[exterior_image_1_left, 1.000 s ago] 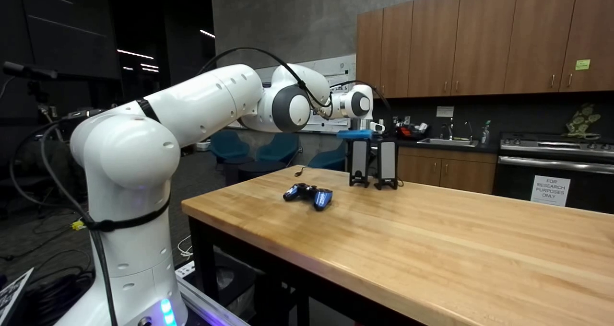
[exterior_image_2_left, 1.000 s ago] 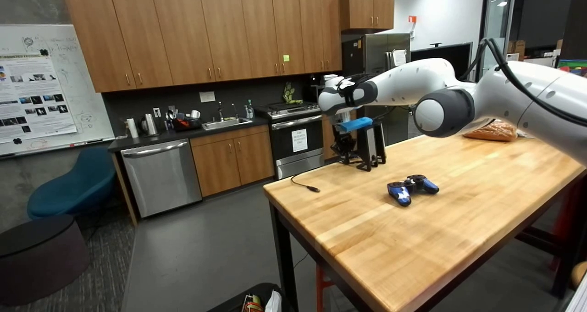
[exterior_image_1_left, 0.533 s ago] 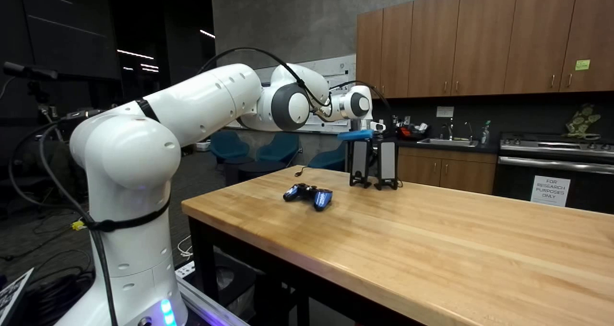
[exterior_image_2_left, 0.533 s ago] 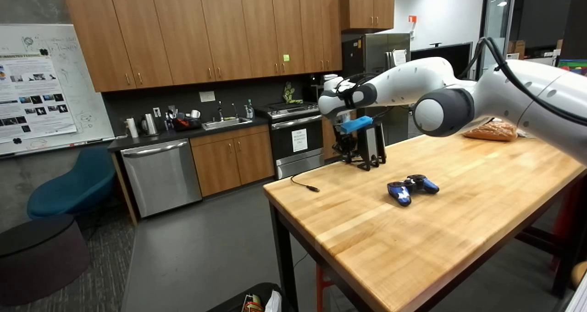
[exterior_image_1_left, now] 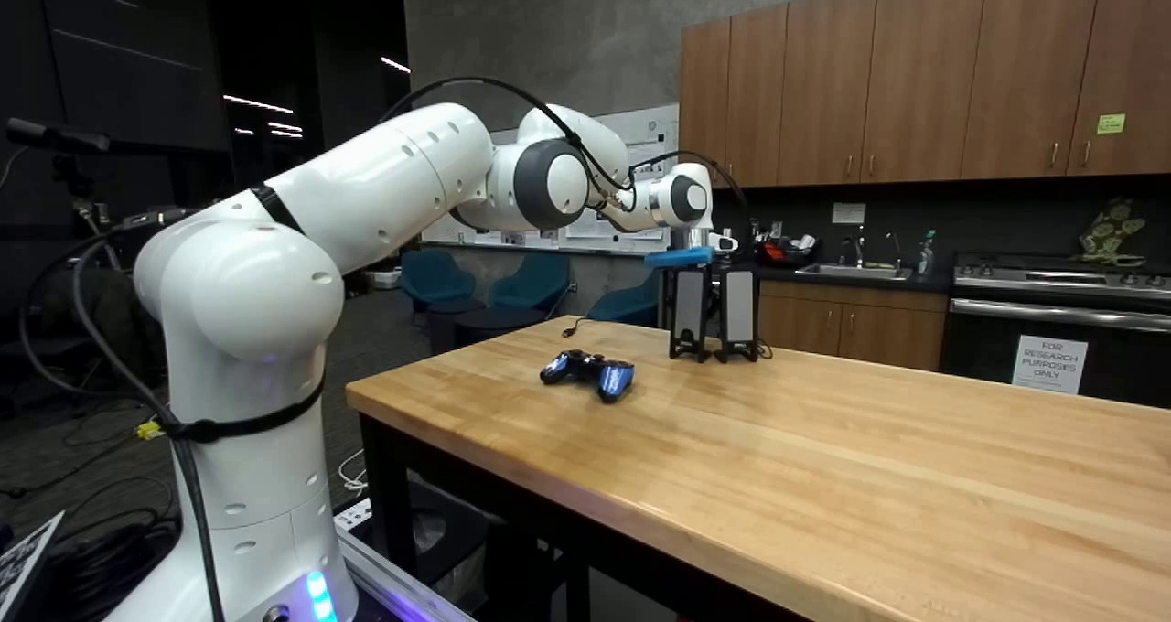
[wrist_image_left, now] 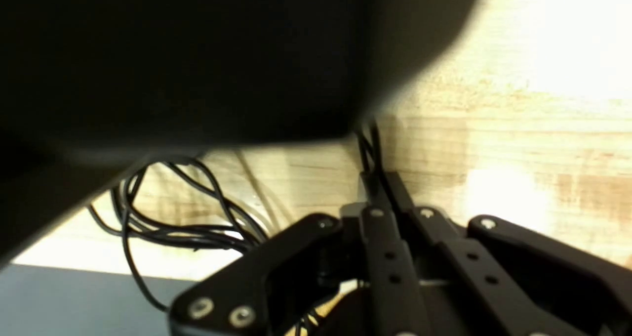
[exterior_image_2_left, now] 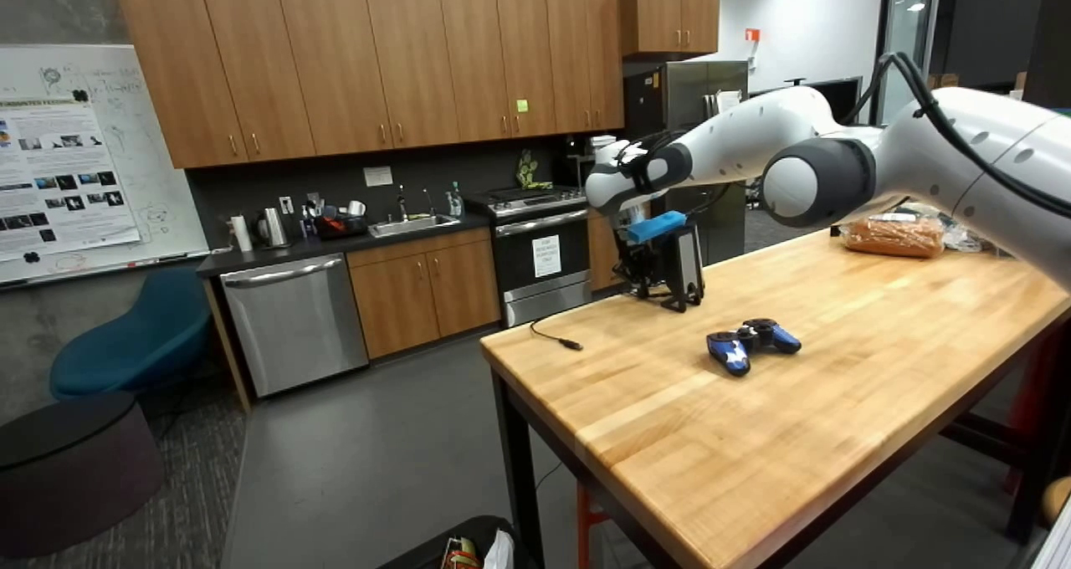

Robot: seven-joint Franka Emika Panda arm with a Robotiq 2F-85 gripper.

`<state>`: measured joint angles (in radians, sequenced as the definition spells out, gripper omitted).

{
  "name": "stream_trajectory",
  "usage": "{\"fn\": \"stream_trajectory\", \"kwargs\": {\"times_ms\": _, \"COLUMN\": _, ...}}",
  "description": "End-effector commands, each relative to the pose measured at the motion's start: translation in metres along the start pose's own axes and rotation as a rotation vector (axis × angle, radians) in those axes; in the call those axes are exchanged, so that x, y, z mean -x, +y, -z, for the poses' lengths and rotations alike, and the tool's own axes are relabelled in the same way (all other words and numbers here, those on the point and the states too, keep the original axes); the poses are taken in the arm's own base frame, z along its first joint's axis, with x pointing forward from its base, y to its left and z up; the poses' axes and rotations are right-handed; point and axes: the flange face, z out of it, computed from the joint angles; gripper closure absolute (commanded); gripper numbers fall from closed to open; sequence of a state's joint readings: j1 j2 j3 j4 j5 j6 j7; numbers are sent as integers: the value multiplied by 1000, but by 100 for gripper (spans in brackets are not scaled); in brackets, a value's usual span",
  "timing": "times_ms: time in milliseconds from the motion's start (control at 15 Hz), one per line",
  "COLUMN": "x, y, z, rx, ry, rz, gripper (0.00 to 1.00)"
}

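I reach out from my white base (exterior_image_1_left: 247,512) beside the butcher-block table (exterior_image_1_left: 878,476). My upper arm (exterior_image_1_left: 384,192) slants up and forward, my elbow (exterior_image_1_left: 549,183) rides high, and my forearm (exterior_image_2_left: 745,138) runs on from it, dipping toward the table's far side. There my wrist (exterior_image_2_left: 615,188) bends so that my gripper (wrist_image_left: 384,190) points straight down, with a blue block (exterior_image_2_left: 657,227) sitting across just above it.

My jaws are drawn in narrow: the two fingers (wrist_image_left: 379,227) lie nearly together, low above the wood, and a black cable (wrist_image_left: 376,146) is pinched between their tips. From that grip two thin strands lead off beneath a large dark shape (wrist_image_left: 197,64), too close and blurred for me to name. More black cable lies in loose loops off to one side, near the table's edge.

Two desktop speakers (exterior_image_1_left: 737,306) stand upright on their feet, side by side and just apart; I am close behind them, so in an exterior view they hide most of my gripper. A blue-and-black game controller (exterior_image_1_left: 585,375) lies on the tabletop, well apart from me and closer to my base. A small USB plug (exterior_image_2_left: 571,345) rests near the table's corner, its own cord trailing toward the edge.
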<state>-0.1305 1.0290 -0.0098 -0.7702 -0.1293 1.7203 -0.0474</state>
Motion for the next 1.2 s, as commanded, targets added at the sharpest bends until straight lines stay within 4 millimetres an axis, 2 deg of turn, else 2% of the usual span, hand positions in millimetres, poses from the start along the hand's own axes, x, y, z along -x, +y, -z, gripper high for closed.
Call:
{"fn": "stream_trajectory", "kwargs": {"times_ms": 0, "x": 22, "y": 6, "z": 1, "rx": 16, "ry": -32, "rz": -5, "gripper": 99}}
{"fn": "stream_trajectory", "kwargs": {"times_ms": 600, "x": 74, "y": 16, "z": -6, "rx": 24, "ry": -69, "rz": -15, "gripper": 99}}
{"fn": "stream_trajectory", "kwargs": {"times_ms": 1133, "x": 146, "y": 28, "z": -19, "rx": 37, "ry": -115, "rz": -42, "gripper": 99}}
